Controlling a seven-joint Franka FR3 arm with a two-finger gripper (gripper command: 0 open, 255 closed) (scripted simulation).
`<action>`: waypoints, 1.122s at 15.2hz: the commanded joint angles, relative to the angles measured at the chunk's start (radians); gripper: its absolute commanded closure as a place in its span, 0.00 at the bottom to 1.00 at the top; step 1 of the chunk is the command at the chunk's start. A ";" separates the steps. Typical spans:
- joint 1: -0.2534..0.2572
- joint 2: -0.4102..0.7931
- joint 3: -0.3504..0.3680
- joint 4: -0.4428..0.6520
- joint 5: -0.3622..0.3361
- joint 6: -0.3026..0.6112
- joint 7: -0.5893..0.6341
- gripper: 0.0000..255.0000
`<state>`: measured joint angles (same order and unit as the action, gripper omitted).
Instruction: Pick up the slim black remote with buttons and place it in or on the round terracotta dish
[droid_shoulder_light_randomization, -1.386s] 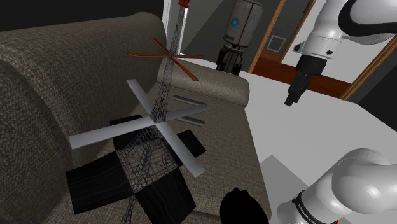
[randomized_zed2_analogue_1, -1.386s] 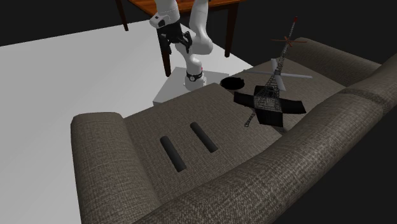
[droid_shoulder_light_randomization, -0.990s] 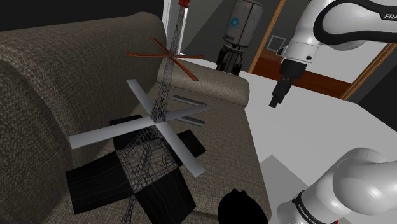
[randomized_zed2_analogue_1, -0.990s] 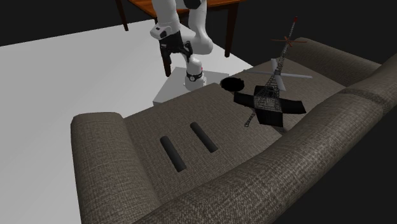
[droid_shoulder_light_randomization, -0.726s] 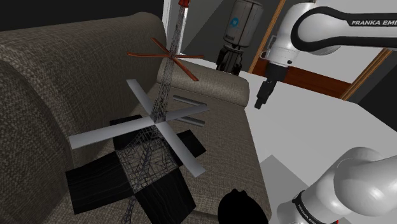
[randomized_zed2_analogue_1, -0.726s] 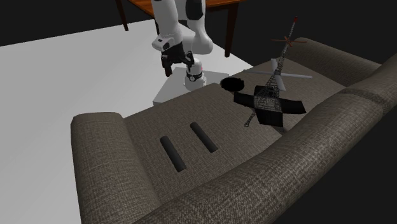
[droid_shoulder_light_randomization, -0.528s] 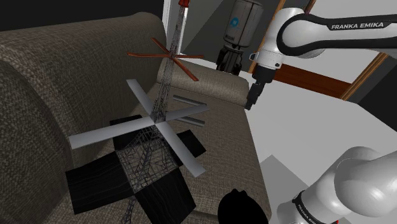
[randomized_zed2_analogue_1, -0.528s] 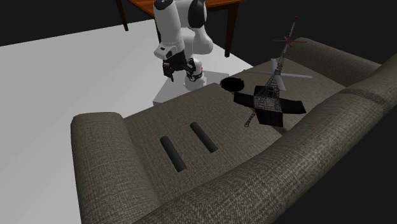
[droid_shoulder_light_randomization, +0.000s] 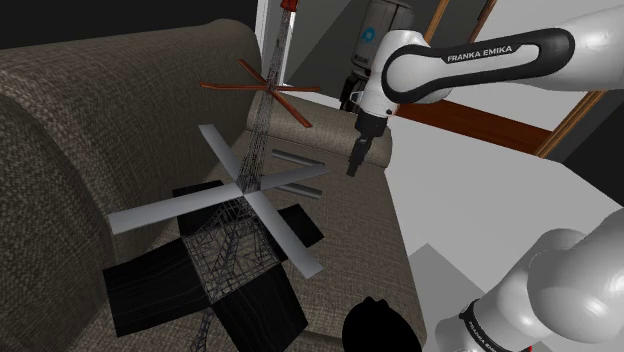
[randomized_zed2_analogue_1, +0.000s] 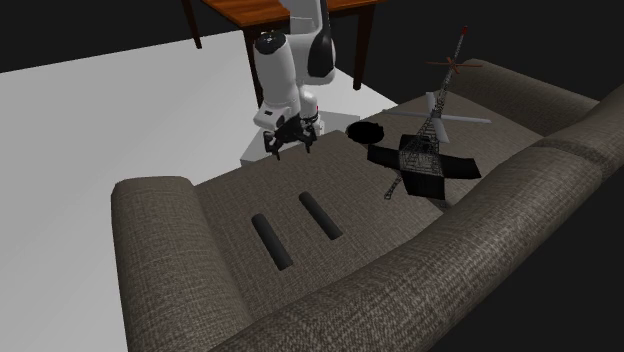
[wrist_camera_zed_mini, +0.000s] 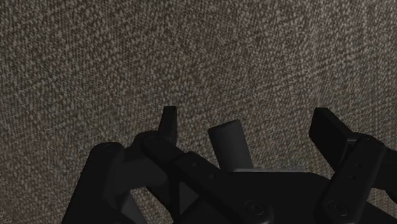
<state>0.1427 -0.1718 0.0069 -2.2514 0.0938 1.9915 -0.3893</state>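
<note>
One second ago the gripper hung over the pale floor; it now hangs above the front edge of the brown woven sofa seat, fingers spread and holding nothing. The slim dark remote lies flat there, its long axis running from front edge to backrest (a twin bar lies parallel). The dark round dish sits well apart. A wooden table stands beyond, against a black area.
</note>
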 joint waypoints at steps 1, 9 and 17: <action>0.013 0.070 0.011 0.040 0.001 0.039 -0.021 0.00; 0.061 0.339 0.058 0.233 -0.017 0.148 -0.087 0.00; 0.078 0.445 0.070 0.258 -0.027 0.238 -0.099 0.00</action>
<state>0.2202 0.2623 0.0776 -1.9906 0.0673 2.2154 -0.4870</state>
